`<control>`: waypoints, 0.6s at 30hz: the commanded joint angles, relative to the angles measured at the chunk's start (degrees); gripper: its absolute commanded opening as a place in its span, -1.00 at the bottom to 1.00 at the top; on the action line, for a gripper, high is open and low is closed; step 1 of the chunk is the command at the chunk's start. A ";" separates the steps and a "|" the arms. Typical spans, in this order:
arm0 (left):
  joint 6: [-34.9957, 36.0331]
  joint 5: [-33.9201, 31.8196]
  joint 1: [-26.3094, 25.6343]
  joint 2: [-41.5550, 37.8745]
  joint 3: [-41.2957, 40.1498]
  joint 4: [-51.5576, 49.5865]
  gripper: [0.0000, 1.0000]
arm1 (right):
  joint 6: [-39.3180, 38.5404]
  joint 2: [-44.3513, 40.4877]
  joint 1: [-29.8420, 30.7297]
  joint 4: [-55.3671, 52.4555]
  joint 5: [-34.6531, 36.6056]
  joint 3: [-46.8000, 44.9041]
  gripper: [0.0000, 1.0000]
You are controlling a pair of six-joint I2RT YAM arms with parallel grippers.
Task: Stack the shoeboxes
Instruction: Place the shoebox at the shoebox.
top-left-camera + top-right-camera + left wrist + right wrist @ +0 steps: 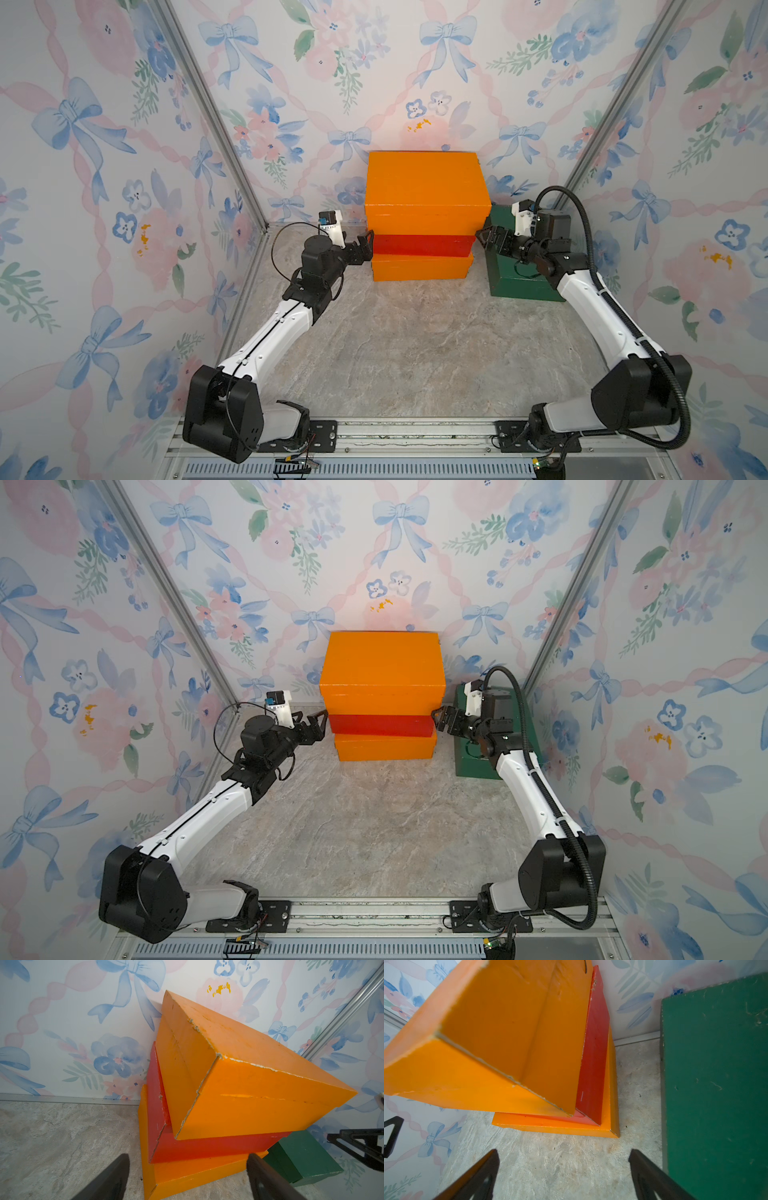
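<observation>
Now green shoebox (519, 286) lies just right of your wide, empty right gripper (482, 240), long axis seemingly near-far.

Tabletop (415, 353), grey-beige marbled stone pattern. Wall panels (291, 62) on three sides, pale wallpaper with blue bows, pink ribbons, flowers; aluminium corner posts (212, 112) at the joints. Aluminium rail (415, 434) along the near edge.
</observation>
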 commanded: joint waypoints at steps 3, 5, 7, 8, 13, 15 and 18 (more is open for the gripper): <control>1.18 -0.55 0.08 2.00 2.30 1.59 0.81 | -0.24 1.07 0.66 0.10 -0.15 3.13 0.94; 1.38 -0.52 0.18 2.68 2.89 1.57 0.81 | -0.04 1.26 0.73 0.19 -0.29 3.45 0.94; 1.35 -0.48 0.25 3.36 3.51 1.60 0.81 | -0.03 1.52 0.77 0.19 -0.21 3.84 0.94; 1.33 -0.30 0.34 3.71 3.87 1.61 0.81 | -0.08 1.74 0.90 0.22 -0.18 3.92 0.94; 1.40 0.15 0.64 5.63 5.34 1.54 0.81 | -0.03 2.82 0.92 0.12 0.15 4.83 0.94; 1.28 0.18 0.85 6.15 5.69 1.55 0.81 | 0.14 3.02 0.92 0.11 0.15 5.18 0.94; 1.26 -0.04 0.87 6.81 6.04 1.53 0.80 | 0.23 3.10 1.16 0.23 0.31 5.47 0.94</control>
